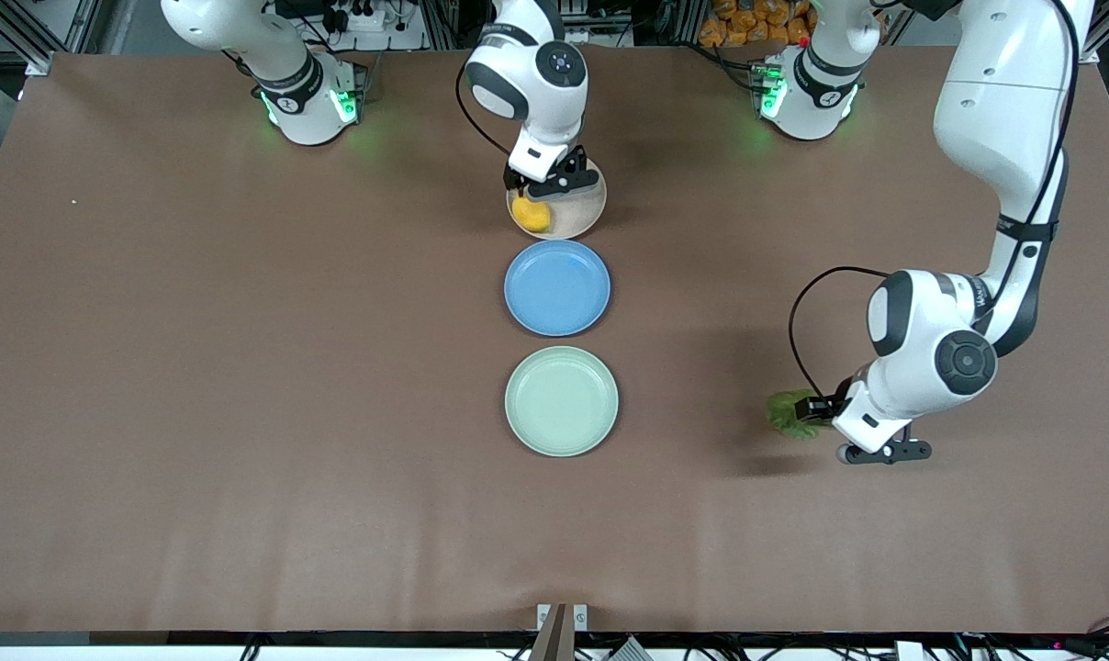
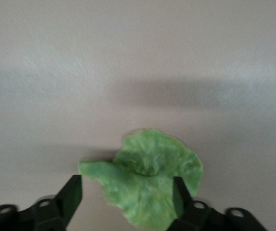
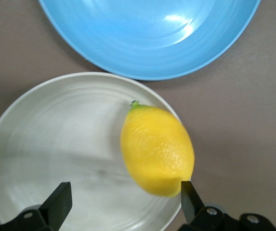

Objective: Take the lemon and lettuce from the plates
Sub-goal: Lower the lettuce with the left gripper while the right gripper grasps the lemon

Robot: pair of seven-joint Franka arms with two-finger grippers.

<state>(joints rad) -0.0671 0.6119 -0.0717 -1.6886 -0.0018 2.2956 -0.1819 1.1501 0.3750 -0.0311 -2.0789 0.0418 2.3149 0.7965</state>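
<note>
Brown table [image 1: 242, 367]: left pincer [image 2: 127, 197] released over lettuce [image 2: 145, 190]; right pincer [image 3: 123, 202] released, hiding part of beige plate [image 1: 591, 216], lemon [image 3: 157, 150] on rim.

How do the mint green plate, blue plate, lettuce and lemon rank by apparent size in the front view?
1. Mint green plate and blue plate: nearly alike, no ranking.
2. Lettuce, partly hidden.
3. Lemon.
</note>
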